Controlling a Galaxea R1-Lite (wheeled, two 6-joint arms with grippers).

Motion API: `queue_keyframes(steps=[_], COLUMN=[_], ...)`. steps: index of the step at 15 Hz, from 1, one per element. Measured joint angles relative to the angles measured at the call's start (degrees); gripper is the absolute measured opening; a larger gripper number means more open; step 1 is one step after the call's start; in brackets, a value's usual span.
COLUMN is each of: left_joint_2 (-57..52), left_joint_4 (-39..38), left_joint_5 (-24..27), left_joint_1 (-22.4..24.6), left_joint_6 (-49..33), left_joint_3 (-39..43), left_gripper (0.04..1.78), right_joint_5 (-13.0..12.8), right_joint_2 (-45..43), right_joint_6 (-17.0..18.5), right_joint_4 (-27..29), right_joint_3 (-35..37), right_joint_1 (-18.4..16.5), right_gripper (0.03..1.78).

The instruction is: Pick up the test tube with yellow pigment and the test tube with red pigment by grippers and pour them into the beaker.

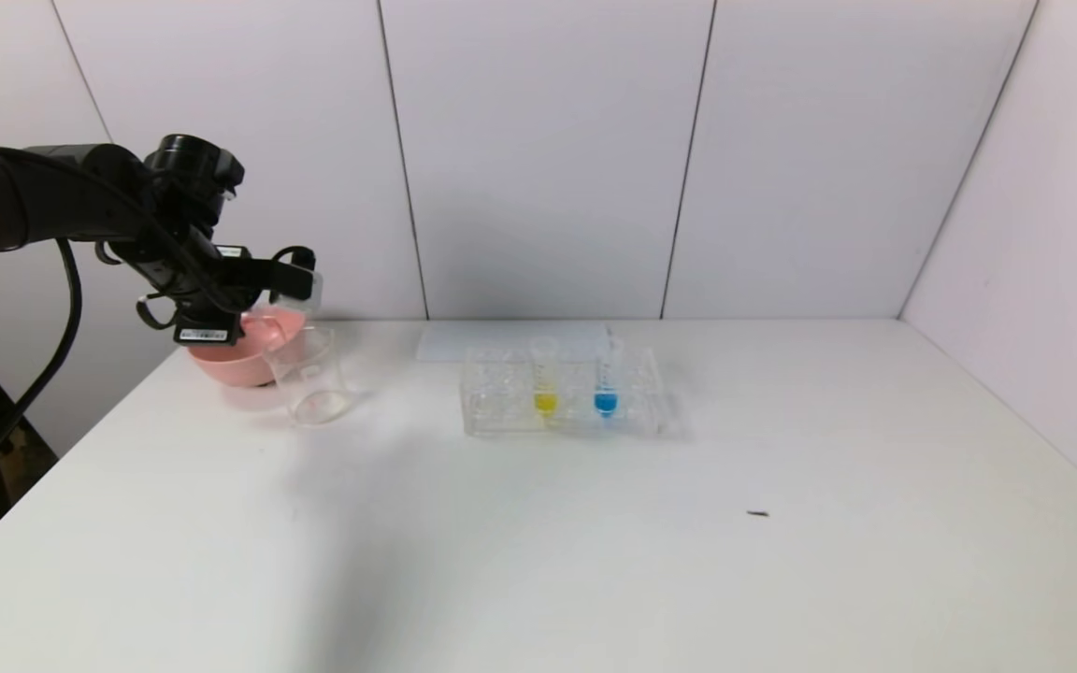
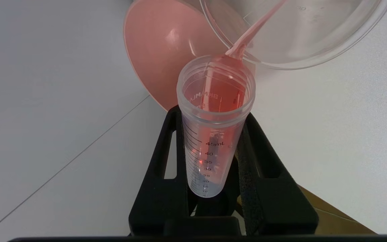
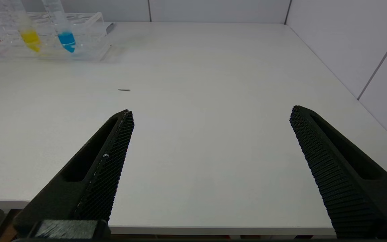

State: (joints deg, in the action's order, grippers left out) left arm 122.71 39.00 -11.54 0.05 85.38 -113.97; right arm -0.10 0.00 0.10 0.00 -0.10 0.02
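Between the left gripper's fingers sits the test tube with red pigment, clamped around its lower half and tipped mouth-first toward the beaker; a thin red stream runs from the tube lip into the beaker mouth just beyond the fingertips. Risks, my read: the stream lands close to the beaker's near rim, so a small wobble or pull-back could drop liquid onto the table or into the pink bowl, which sits right beside the beaker and under the tube mouth. Grip is on smooth plastic, so the tube could rotate or slide if tilted further. Tube lip also looks near the beaker rim; a nudge might tip the beaker, which is light and nearly empty. Head view has the beaker just below and ahead of the left gripper, bowl touching or nearly touching it, can't tell which. Well off to the side of that gripper, the test tube with yellow pigment stands upright in the clear rack, next to a blue tube; not yet poured. Right gripper hangs over the table's near edge, fingers spread wide, holding nothing. Readable text: graduations on the red tube, "45mL", 40, 35, 30, 25, 20, 15; mirrored embossed lettering inside the rim, not legible. White sticker on the left gripper body, unreadable.
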Motion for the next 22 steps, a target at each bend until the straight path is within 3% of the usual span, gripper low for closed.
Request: queue_keyframes(steps=[22], left_joint_2=[0.35], left_joint_4=[-0.72], left_joint_5=[-2.06], left_joint_1=[-0.82], left_joint_6=[1.46], left_joint_3=[0.02], left_gripper=[0.45], right_joint_5=[0.0], right_joint_2=[0.0], right_joint_6=[0.0], right_joint_4=[0.0], right_joint_3=[0.0], right_joint_1=[0.0], right_gripper=[1.7])
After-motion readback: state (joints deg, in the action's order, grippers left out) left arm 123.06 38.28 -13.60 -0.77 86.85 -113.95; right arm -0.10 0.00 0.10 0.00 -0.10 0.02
